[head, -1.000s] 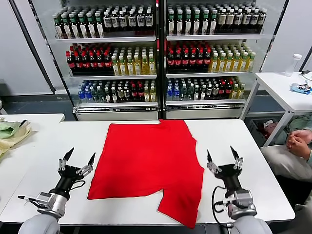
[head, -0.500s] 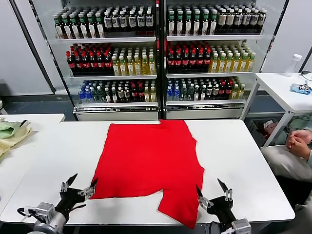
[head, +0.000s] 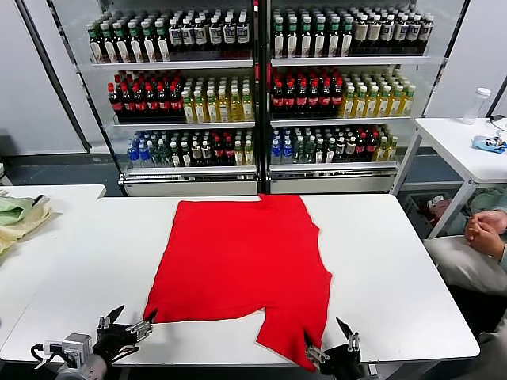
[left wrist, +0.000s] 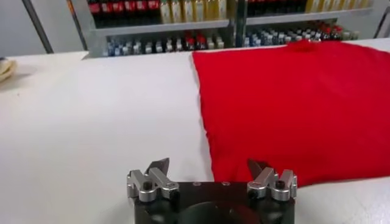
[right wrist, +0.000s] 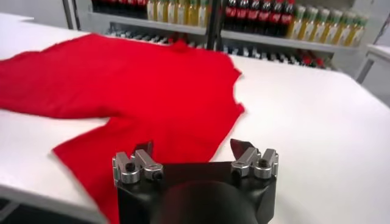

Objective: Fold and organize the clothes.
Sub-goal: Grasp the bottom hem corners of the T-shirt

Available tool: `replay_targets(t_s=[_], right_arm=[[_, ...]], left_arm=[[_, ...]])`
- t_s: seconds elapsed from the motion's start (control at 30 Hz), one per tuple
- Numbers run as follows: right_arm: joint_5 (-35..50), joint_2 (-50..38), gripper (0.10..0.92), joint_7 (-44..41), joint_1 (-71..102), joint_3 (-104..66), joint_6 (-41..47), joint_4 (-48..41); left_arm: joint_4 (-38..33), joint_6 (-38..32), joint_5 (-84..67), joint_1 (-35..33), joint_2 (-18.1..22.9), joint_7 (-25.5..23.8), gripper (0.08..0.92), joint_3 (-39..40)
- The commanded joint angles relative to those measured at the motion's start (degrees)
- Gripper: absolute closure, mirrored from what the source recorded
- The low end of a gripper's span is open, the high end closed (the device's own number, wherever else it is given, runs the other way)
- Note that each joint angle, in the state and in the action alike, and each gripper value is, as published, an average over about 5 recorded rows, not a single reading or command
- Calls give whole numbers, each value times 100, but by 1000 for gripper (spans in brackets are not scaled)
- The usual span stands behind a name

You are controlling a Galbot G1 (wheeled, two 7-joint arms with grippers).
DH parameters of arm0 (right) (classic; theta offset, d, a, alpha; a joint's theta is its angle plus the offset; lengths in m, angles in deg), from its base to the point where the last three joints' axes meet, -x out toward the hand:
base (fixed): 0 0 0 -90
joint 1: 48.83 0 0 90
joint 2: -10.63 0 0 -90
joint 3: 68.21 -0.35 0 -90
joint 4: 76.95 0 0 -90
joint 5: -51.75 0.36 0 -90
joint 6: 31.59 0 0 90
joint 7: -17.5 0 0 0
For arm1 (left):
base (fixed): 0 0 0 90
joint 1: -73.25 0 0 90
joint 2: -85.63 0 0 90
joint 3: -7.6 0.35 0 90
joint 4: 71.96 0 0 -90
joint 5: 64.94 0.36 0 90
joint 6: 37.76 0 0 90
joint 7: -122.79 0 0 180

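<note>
The red T-shirt (head: 242, 265) lies spread flat, plain side up, on the white table (head: 380, 245); one sleeve reaches the near edge. It also shows in the left wrist view (left wrist: 292, 103) and the right wrist view (right wrist: 134, 91). My left gripper (head: 128, 323) is open and empty, low at the table's near edge, just left of the shirt's near left corner; it shows in its own view (left wrist: 210, 167). My right gripper (head: 329, 342) is open and empty at the near edge, beside the near sleeve; it shows in its own view (right wrist: 192, 149).
A pale green and yellowish cloth heap (head: 17, 218) lies on a side table at the left. Drink coolers with bottles (head: 257, 95) stand behind the table. A person's hands (head: 485, 231) rest at the right, by another white table (head: 463, 142).
Both grippers have drawn back and down toward the table's near edge, staying open. The shirt has not moved.
</note>
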Motion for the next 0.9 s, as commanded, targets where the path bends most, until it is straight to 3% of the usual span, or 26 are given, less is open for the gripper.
replay_targets(t_s=[0.03, 0.17, 0.7, 0.9], right_arm=[[141, 12, 213, 213, 20, 199, 118, -69], [234, 26, 292, 339, 62, 233, 167, -40], [601, 12, 750, 95, -60, 86, -53, -56], [898, -357, 893, -200, 358, -711, -123, 569]], left_arm=[[31, 197, -197, -40, -8, 141, 177, 40], [18, 161, -211, -64, 15, 173, 210, 76], [3, 107, -317, -37, 53, 129, 649, 212], [-491, -35, -322, -425, -35, 205, 822, 102]])
